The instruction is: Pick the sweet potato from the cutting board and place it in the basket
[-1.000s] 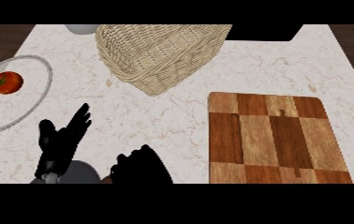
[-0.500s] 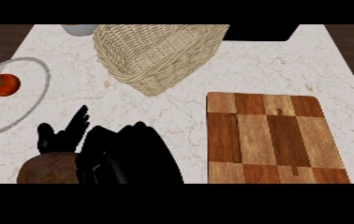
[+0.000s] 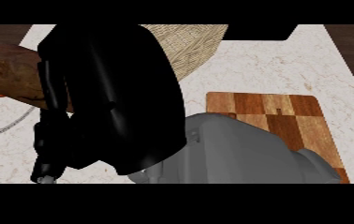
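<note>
My right forearm (image 3: 242, 153), grey, comes in from the lower edge and covers the near left corner of the cutting board (image 3: 276, 115). Above it my right hand (image 3: 117, 101) fills the middle and left of the view, its black back turned to me. Low at the left, partly behind it, I see my left hand (image 3: 50, 143); how it is held I cannot tell.

At the left side of my right hand, dark fingers (image 3: 55, 85) curl across the sweet potato (image 3: 17, 73), so this hand is closed around it. The sweet potato is brown and shows only at the left edge; the rest is hidden by the hand. It is well apart from the cutting board and left of the basket (image 3: 194, 45), not inside it. Just below it the thin rim of a plate (image 3: 21, 120) lies on the pale counter (image 3: 276, 63).

The wooden cutting board lies flat at the right. Farther back the woven basket stands, its left part hidden behind my right hand.
</note>
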Controlling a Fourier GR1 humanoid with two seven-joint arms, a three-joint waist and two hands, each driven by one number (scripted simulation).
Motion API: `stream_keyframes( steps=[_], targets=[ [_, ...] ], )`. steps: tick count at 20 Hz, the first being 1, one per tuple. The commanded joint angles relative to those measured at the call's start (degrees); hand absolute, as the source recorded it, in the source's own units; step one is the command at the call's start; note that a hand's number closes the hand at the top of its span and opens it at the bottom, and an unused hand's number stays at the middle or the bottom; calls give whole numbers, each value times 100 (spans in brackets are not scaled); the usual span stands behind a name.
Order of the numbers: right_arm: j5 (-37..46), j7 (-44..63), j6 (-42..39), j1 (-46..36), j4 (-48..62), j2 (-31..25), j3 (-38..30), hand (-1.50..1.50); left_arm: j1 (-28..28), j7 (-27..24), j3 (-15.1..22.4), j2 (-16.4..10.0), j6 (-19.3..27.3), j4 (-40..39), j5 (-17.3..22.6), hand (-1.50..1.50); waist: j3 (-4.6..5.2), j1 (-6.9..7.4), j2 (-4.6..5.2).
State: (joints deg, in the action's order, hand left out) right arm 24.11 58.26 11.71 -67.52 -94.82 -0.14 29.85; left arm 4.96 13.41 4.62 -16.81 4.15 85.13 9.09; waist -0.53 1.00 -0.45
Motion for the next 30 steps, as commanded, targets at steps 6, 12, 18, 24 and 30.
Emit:
stream_keyframes(
  steps=[6, 12, 18, 24, 30],
  targets=[
    [-249, -446, -238, -1146, 1898, 11, -1117, 150, 166, 264, 213, 238, 89, -351, -173, 0, 64, 34, 83],
    [-147, -1070, -427, -1270, 2756, -6, -1189, 150, 399, 38, 159, 240, -37, -359, -143, 0, 63, 28, 73],
    [-365, -2589, -102, -1144, 4137, -81, -1716, 150, 72, 410, 85, 121, -15, -175, -172, 0, 59, 119, 137],
    [-1042, -3073, 226, -790, 4492, 13, -2040, 150, 198, 350, 115, 154, -66, -242, -223, 0, 55, 87, 116],
    [-1255, -3970, 225, -737, 5205, -59, -2239, 150, 52, 334, -20, 177, -151, -404, -129, 0, 56, 55, 111]
  ],
)
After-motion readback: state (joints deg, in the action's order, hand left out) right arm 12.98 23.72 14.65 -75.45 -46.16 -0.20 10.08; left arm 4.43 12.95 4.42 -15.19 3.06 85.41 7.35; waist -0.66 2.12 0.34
